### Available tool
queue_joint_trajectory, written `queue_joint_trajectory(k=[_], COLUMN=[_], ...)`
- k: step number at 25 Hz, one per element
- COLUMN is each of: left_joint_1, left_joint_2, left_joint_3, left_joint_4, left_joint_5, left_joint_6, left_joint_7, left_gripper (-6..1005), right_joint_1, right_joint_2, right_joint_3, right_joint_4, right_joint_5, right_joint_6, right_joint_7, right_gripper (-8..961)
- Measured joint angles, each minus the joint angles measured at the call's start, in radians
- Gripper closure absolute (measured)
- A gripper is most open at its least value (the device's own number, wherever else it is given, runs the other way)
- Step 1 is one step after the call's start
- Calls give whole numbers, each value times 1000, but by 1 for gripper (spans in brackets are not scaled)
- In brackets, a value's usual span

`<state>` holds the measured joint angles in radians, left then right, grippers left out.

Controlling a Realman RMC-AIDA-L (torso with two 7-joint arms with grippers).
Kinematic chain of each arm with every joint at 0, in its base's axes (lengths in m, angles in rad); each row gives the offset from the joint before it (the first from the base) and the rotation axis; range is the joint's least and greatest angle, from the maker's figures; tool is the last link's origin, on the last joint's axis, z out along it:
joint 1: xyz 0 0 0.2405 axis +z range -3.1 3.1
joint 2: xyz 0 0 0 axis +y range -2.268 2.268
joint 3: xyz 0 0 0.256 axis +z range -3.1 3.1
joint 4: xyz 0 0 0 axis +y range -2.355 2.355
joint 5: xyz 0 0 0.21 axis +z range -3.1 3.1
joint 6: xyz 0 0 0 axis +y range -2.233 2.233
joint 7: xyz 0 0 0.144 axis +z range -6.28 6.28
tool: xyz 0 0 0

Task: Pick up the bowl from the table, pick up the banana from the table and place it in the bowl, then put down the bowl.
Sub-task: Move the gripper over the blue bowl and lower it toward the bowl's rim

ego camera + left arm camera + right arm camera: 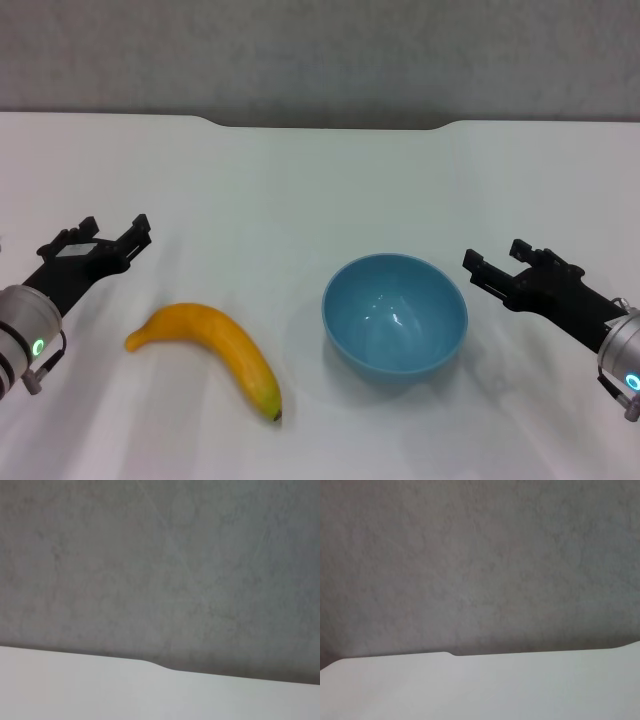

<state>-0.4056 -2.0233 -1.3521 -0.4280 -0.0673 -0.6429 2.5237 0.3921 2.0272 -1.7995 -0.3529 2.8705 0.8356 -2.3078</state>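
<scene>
A light-blue bowl (395,315) stands upright and empty on the white table (300,190), right of centre. A yellow-orange banana (215,352) lies flat to its left, dark tip toward the front, a small gap from the bowl. My left gripper (115,225) hovers open and empty at the left, behind and left of the banana. My right gripper (493,254) hovers open and empty at the right, just beside the bowl's rim without touching it. Both wrist views show only the table's far part (100,690) (470,690) and the wall.
The table's far edge has a notch (330,125) against the grey wall (320,50). Nothing else lies on the tabletop.
</scene>
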Motion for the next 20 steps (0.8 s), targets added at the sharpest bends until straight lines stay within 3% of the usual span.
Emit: queue_joint_trajectory(k=[5,13,20], left_joint_1=[0,15,86], left_joint_2=[9,50,52], left_joint_3=[0,-9,-14], left_joint_4=[-1,-97,-266], left_joint_5=[28,207,306], left_joint_6=[5,60,204], left_joint_7=[-25,-157,-148], left_gripper=[212,213,213], right_joint_1=[-7,-15,-14], right_joint_2=[-5,-13,-20], right_joint_3=[-2,-3,12], right_joint_4=[-18,-28,-69], right_joint_5=[-2,-7,-93], right_joint_6=[3,0,-7], right_joint_7=[10,28,116], right_gripper=[105,105,106])
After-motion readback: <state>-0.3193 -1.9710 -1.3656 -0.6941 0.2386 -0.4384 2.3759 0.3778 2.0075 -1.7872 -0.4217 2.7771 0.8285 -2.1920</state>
